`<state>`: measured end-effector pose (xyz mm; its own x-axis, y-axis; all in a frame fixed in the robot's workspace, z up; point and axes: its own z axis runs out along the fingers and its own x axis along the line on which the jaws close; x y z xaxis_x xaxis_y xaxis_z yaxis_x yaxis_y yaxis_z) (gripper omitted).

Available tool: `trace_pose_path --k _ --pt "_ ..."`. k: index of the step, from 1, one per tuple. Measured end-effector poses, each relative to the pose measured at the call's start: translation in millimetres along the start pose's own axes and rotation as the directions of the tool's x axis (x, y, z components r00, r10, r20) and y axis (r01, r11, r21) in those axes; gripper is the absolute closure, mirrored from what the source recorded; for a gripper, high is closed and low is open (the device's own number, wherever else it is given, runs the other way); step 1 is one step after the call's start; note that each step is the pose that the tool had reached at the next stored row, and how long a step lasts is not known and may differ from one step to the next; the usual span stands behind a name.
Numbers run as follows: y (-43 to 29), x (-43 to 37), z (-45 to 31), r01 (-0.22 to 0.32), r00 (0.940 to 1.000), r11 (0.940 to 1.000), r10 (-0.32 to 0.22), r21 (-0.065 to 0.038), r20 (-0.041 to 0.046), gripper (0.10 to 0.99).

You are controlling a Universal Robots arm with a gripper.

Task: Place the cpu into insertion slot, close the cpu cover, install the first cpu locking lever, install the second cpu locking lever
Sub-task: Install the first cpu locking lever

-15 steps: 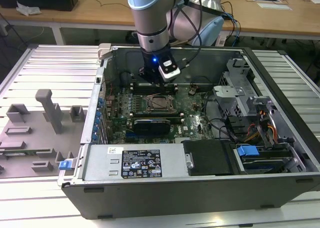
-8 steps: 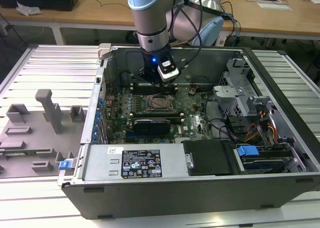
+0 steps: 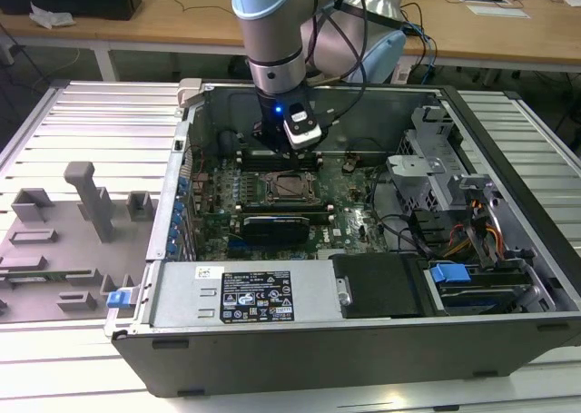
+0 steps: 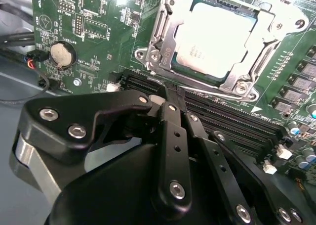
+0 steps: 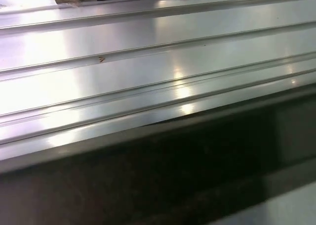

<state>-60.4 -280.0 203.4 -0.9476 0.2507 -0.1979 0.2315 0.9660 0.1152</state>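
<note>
In the second wrist view the cpu (image 4: 217,39) lies flat in the insertion slot (image 4: 197,84) on the green board, its silver top showing through the window of the cpu cover (image 4: 165,42), which lies down over it. Thin metal levers (image 4: 159,24) run along the cover's edges; I cannot tell whether they are latched. My gripper (image 4: 170,95) is shut with nothing in it. Its black fingertips are pressed together just off the socket's near corner, over the long black memory slots (image 4: 232,121). In the exterior view the gripper (image 3: 289,145) hangs just behind the socket (image 3: 292,187).
The open computer case (image 3: 363,340) surrounds the board, with a power supply (image 3: 245,295) in front and drive bays and cables (image 3: 454,222) at the exterior view's right. A grey fixture plate (image 3: 64,240) lies at the left. Ribbed metal table (image 5: 148,62) and a dark case edge (image 5: 173,175) fill the first wrist view.
</note>
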Motion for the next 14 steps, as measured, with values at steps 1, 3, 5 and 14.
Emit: trace_pose_path --k 1,3,5,14 --pt "0.1 0.2 0.6 -0.005 1.0 1.0 0.005 0.002 0.0007 0.98" --pt "0.3 0.5 1.9 -0.014 0.9999 0.9999 0.014 0.006 0.0025 0.98" --pt "0.1 0.9 3.6 -0.028 0.9996 0.9995 0.028 0.014 0.0055 0.98" --pt "0.6 0.4 1.3 -0.043 0.9991 0.9989 0.043 0.02 0.0084 0.98"
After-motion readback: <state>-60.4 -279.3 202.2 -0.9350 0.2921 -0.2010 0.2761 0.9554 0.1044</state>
